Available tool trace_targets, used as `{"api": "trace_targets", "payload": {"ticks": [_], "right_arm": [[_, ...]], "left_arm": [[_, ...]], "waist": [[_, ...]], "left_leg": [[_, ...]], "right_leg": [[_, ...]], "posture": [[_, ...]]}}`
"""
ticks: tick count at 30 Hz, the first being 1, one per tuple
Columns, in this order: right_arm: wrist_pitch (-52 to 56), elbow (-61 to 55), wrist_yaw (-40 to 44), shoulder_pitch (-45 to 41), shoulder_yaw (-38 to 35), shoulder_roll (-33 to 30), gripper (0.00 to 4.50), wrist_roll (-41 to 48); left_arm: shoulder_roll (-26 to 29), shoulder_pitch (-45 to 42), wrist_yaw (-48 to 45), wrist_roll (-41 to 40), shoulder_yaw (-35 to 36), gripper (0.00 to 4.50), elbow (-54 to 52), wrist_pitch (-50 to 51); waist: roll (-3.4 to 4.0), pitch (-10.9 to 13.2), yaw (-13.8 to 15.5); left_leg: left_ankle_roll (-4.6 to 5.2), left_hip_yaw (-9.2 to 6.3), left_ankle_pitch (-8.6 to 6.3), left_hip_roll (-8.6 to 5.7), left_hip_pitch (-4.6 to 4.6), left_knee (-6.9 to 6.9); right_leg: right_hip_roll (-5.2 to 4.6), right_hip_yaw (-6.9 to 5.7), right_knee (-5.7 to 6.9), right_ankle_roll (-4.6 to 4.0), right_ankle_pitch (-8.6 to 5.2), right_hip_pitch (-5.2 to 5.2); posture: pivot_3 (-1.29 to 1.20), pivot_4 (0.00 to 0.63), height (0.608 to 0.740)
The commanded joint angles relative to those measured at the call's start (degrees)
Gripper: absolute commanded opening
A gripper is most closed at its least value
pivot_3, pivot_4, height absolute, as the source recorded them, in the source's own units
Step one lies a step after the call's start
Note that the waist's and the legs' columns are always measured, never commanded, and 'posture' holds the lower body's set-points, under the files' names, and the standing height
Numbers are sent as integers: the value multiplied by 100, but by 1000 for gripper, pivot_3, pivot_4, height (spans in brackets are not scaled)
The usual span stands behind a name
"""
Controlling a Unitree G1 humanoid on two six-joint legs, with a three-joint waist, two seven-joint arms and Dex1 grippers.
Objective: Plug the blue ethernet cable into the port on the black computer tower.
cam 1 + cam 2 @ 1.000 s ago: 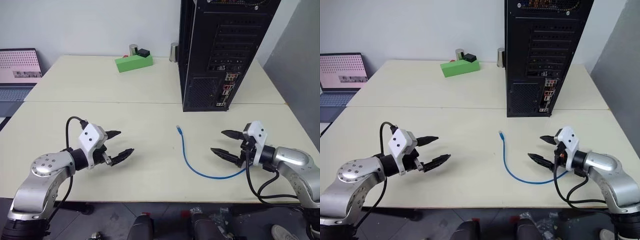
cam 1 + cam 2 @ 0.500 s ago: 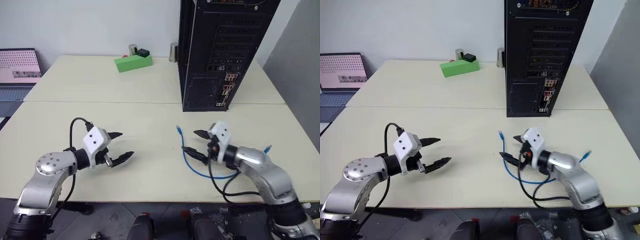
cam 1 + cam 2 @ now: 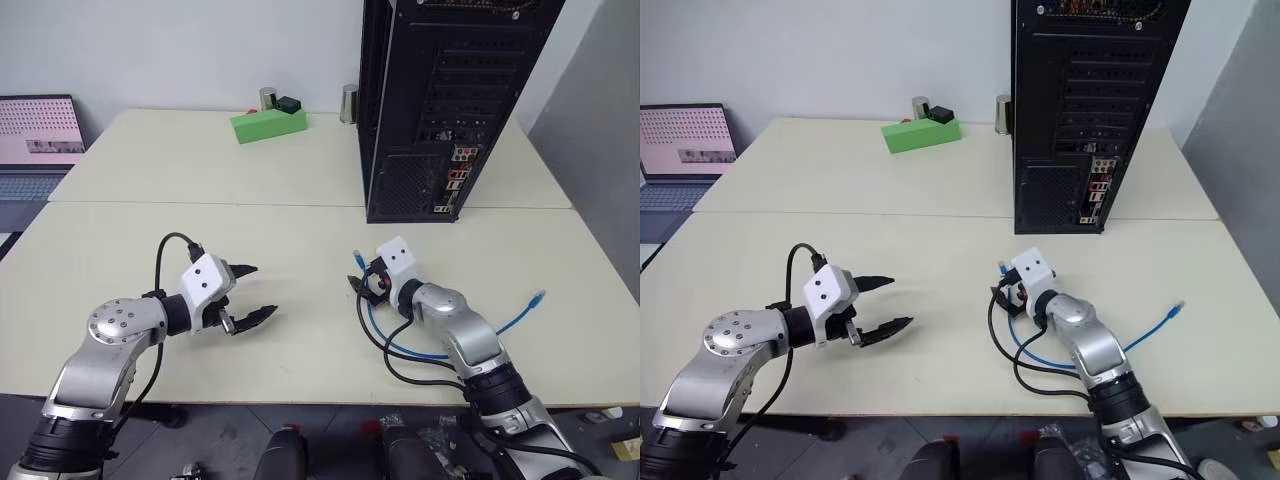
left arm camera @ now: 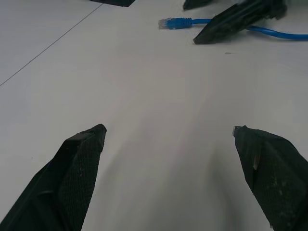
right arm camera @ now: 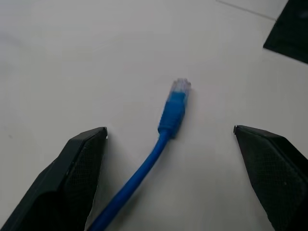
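Observation:
The blue ethernet cable [image 3: 512, 321] lies on the table in a loop, one plug [image 5: 175, 98] pointing toward the black computer tower [image 3: 440, 100], the other end [image 3: 539, 296] off to the right. My right gripper [image 5: 168, 129] is open, low over the table, with its fingers on either side of that near plug and not touching it. The tower stands upright at the back, and its rear panel with coloured ports [image 3: 456, 180] faces me. At the left, my left gripper [image 3: 263, 290] hovers open and empty above bare table.
A green block [image 3: 267, 124] and two metal cans [image 3: 346, 103] stand at the back beside the tower. A laptop [image 3: 38, 140] sits beyond the table's left edge. A seam [image 3: 200, 203] crosses the table between me and the tower.
My right gripper has swept left and forward from the cable's right-hand loop to its plug end, which now lies between the fingers. The left gripper has barely moved.

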Motion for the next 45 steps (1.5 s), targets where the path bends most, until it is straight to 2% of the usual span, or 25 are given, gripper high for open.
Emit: {"api": "trace_targets", "payload": {"ticks": [1,11,12,15,22,29,40,43,45], "right_arm": [[69,-135,-52,-47,-110,18,3496,-89],[-17,63,70,-181,-47,-77,1074,-266],[-46,101,87,-205,-52,-92,699,-288],[-174,120,277,-259,-50,-203,63,-278],[-530,-551,1725,-292,269,-835,28,13],[-655,-1635,3427,-349,551,-1756,28,447],[-431,-2061,3710,-320,534,-1898,28,556],[-396,-2110,3704,-307,544,-1921,0,552],[-373,-2125,3704,-306,551,-1939,0,555]], "left_arm": [[-27,-85,42,-5,-24,4500,-228,-17],[-58,-232,-63,-83,-116,4500,-261,32],[-58,-249,-69,-86,-121,4500,-254,35],[-66,-289,-115,-110,-138,4500,-238,26],[-144,-533,-408,-206,-315,4500,-67,0],[-245,-1272,-1036,-173,-856,4500,343,-37],[-400,-1686,-1673,-246,-1223,4500,605,-150],[-467,-1717,-1759,-289,-1219,4097,626,-145],[-483,-1731,-1819,-303,-1229,3562,643,-134]], "waist": [[0,0,-1],[0,0,-4],[0,0,-3],[0,0,-4],[2,1,-3],[2,2,1],[1,2,-27],[1,2,-28],[1,2,-27]], "left_leg": [[0,0,0,0,0,0],[0,0,0,0,0,0],[0,0,0,0,0,0],[0,0,0,0,0,0],[0,0,0,0,-1,0],[0,-3,0,-2,-3,1],[0,-7,0,-2,-5,2],[0,-7,0,-2,-5,2],[0,-7,0,-1,-5,3]], "right_leg": [[0,0,0,0,0,0],[0,0,0,0,0,0],[0,0,0,0,0,1],[0,-1,-1,0,0,1],[0,-1,-2,0,0,1],[1,-6,-4,1,0,1],[3,-8,-3,1,0,1],[3,-8,-3,1,0,1],[3,-8,-3,1,0,1]], "posture": [[0,150,740],[0,150,740],[0,150,740],[0,150,740],[0,150,740],[0,150,740],[0,150,740],[0,150,740],[0,150,740]]}}
